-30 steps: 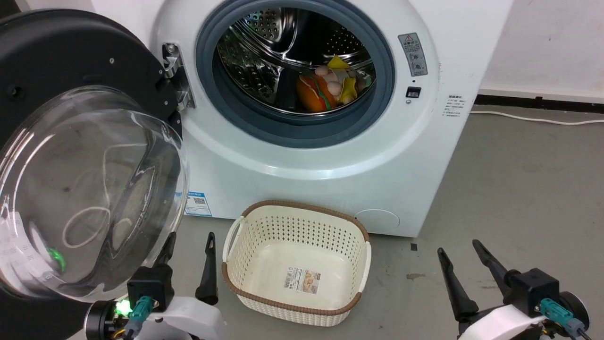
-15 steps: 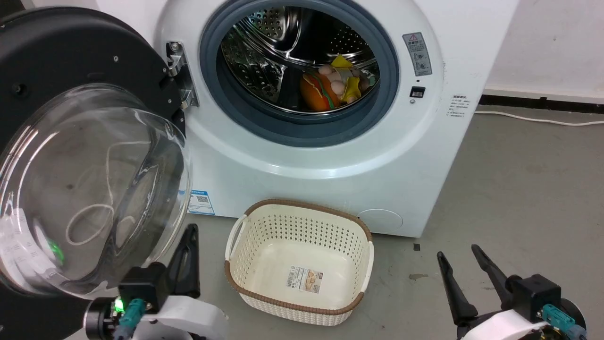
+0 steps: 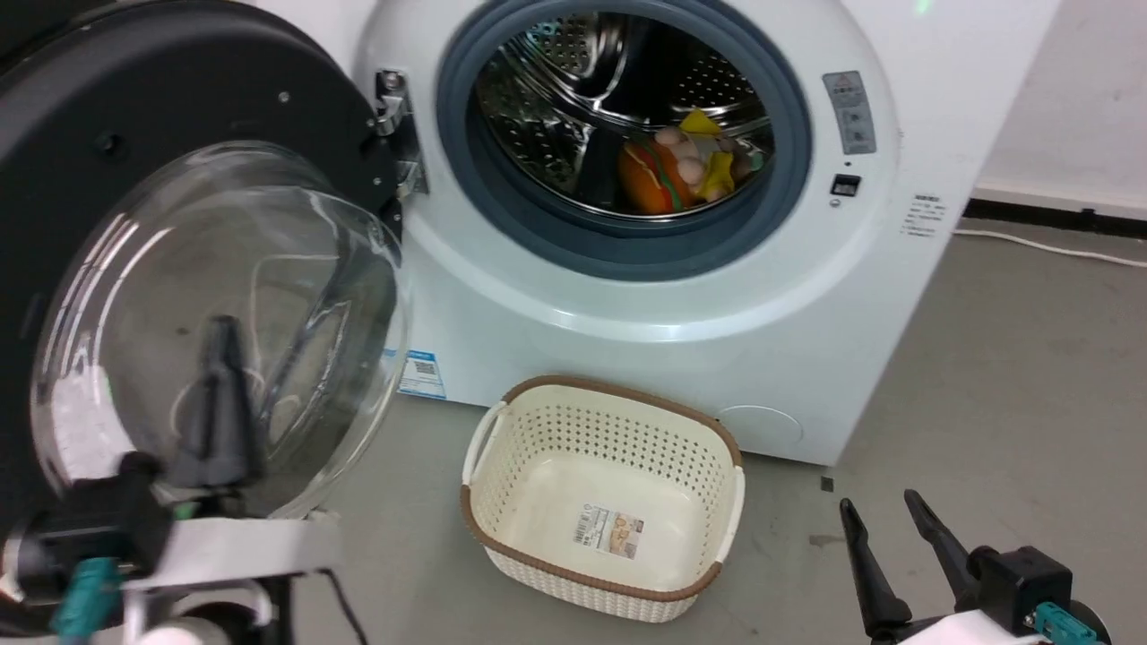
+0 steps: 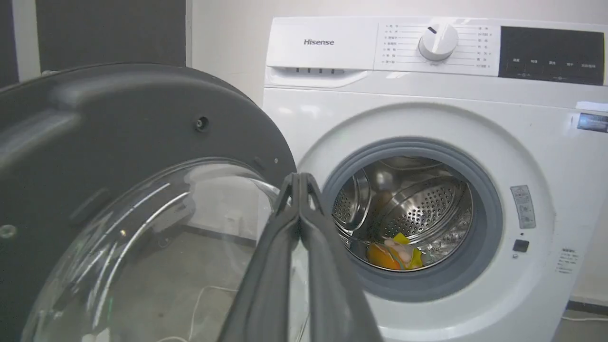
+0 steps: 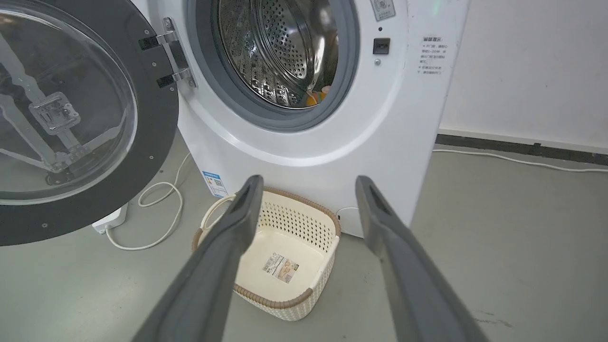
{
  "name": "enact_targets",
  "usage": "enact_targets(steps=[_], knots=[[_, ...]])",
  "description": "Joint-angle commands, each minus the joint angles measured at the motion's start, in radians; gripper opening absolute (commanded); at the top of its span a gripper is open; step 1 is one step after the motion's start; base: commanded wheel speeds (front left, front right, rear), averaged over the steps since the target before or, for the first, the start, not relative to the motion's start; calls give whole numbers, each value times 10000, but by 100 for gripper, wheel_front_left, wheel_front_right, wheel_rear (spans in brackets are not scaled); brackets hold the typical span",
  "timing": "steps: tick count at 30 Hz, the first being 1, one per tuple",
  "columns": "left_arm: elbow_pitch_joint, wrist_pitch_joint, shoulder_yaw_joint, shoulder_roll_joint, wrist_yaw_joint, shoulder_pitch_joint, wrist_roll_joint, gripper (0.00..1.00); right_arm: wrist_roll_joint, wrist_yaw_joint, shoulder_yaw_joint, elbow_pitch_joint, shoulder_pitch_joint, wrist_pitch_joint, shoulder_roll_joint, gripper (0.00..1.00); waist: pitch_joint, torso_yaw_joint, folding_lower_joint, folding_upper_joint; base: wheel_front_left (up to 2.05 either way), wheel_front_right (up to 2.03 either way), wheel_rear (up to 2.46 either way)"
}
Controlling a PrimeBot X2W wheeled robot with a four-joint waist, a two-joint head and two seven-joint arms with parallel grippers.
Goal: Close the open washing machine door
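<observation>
The left gripper [image 3: 219,336], fingers pressed together and empty, points up in front of the glass bowl of the washing machine door [image 3: 287,260]. I cannot tell whether it touches the glass. The door stands swung wide open left of the washing machine [image 3: 627,313]. The right gripper [image 3: 878,502] sits low, fingers spread wide and empty, beside the basket [image 3: 618,391] on the floor [image 3: 986,358].

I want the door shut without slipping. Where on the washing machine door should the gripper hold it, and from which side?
Probably the black rim of the door, at the edge far from the hinge, coming from the robot's left. The glass bowl bulges and looks smooth; the flat rim offers an edge.
</observation>
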Motion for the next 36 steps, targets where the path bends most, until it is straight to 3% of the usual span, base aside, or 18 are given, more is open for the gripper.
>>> enact_targets(steps=[1,15,21,32,36], knots=[[-222,-108,284,12,-23,-152,-91,0,114,4,12,64,133,-101,4,100,-21,159,0,0,0,0,0],[-233,-379,3522,452,-262,-460,-593,0,382,4,-100,301,293,-372,5,100,124,1196,0,0,0,0,0],[1046,-245,4706,1192,-208,-705,-1043,0,380,5,-215,280,178,-451,6,100,608,1584,0,0,0,0,0],[3186,1267,4773,2832,-580,-1245,-1348,0,76,5,-537,-200,-104,-247,6,100,1755,1865,0,0,0,0,0],[3657,2127,4323,3497,-922,-1350,-1470,0,39,6,-603,-380,-163,-182,7,100,2118,1965,0,0,0,0,0]])
